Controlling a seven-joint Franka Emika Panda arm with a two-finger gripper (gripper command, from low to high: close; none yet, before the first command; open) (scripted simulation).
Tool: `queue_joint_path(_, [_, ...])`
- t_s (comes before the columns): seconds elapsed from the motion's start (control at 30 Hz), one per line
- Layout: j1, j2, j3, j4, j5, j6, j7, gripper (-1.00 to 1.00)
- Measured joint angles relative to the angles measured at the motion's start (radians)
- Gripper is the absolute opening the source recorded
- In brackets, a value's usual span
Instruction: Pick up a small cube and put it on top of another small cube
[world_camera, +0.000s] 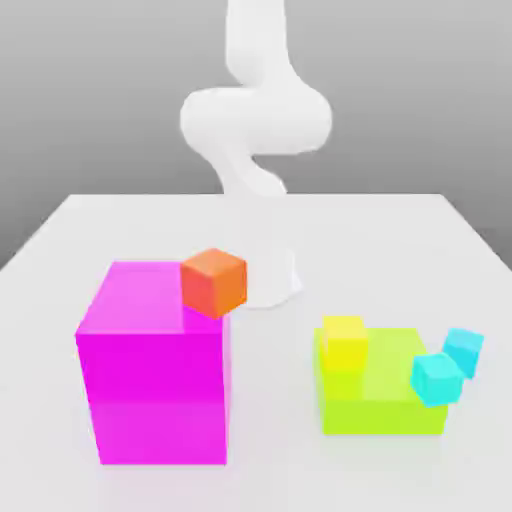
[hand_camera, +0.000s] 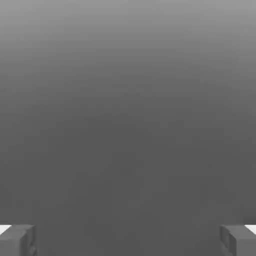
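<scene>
Exterior view: two cyan cubes, nearer one (world_camera: 437, 379) and farther one (world_camera: 463, 352), at four o'clock, by right edge of lime block (world_camera: 382, 410); whether touching, can't tell. Hand view: my tool (hand_camera: 128, 240) has fingers wide apart, nothing between. Cubes likely light, stiff, perhaps slick. Best hold: opposite flat side faces, mid-height, gentle squeeze. Both look tilted; square up first, mind close neighbour.

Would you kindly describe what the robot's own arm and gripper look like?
The arm is plain white, with smooth, rounded, bulging segments and no cable or marking that I can make out. The gripper has two blocky dark grey fingers, each with a small white patch beside it in the hand view.
</scene>
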Motion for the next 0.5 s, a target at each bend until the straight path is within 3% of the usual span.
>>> queue_joint_path(0.5, [0.302,0.545,0.298,-0.265,0.017,0.318,-0.075,0.00])
